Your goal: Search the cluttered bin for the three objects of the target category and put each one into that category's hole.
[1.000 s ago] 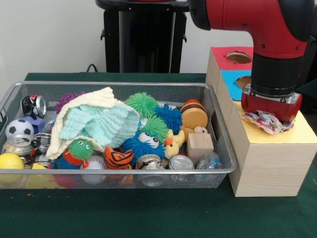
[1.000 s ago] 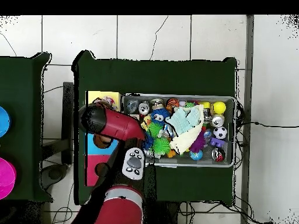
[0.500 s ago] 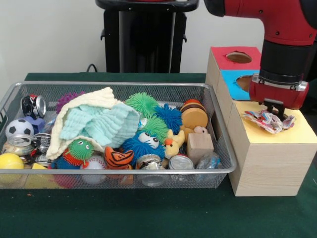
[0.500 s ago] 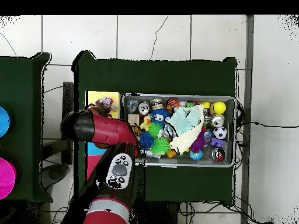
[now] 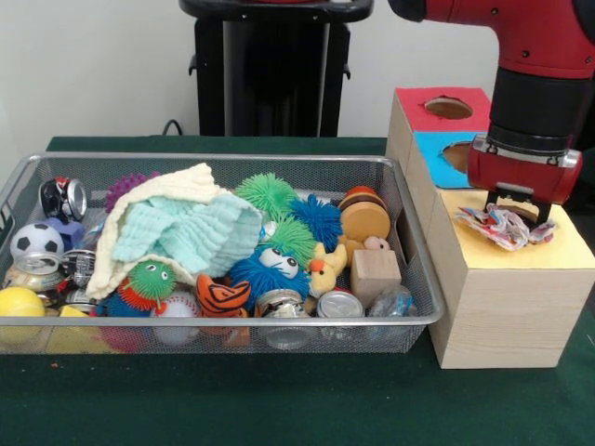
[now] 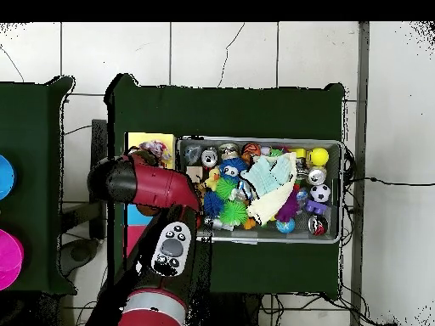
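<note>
We see the red arm's end effector (image 5: 517, 210) poised over the yellow top (image 5: 548, 249) of the wooden box, its two black fingers (image 5: 493, 199) parted and gripping nothing, their tips just above a crumpled dotted cloth (image 5: 500, 226). The cloth lies bunched on that yellow top, covering the spot where the hole would be, so we cannot tell whether any of it has dropped in. Behind it the blue hole (image 5: 456, 154) and the red hole (image 5: 448, 108) stand open. The box sits at the tabletop (image 5: 279, 409) edge beside the bin (image 5: 223, 321), which remains crowded with spiky balls, cans, a toy duck and a cream cloth (image 5: 177, 190) folded over a mint cloth (image 5: 186, 232). From overhead, the arm hides most of the box.
</note>
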Robot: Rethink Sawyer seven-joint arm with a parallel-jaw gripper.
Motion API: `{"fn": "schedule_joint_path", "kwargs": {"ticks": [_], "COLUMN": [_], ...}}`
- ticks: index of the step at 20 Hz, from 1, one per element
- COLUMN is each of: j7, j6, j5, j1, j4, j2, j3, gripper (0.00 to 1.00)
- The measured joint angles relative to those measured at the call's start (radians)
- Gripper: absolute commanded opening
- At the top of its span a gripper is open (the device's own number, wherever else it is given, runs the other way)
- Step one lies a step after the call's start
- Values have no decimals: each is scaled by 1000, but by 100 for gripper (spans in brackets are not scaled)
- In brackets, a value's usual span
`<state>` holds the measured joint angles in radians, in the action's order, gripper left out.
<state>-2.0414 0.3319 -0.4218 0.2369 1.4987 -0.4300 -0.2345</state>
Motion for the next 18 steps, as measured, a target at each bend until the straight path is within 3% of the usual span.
{"fn": "schedule_joint_path", "kwargs": {"ticks": [15,16,18], "j7": [0,0,0], "j6": [42,53,67], "j5": [25,29,38], "j1": [52,55,56], "j4": [-4,-4,-3], "j2": [-26,-32,-41], "j3": [-64,-68,-73], "gripper": [100,0,0]}}
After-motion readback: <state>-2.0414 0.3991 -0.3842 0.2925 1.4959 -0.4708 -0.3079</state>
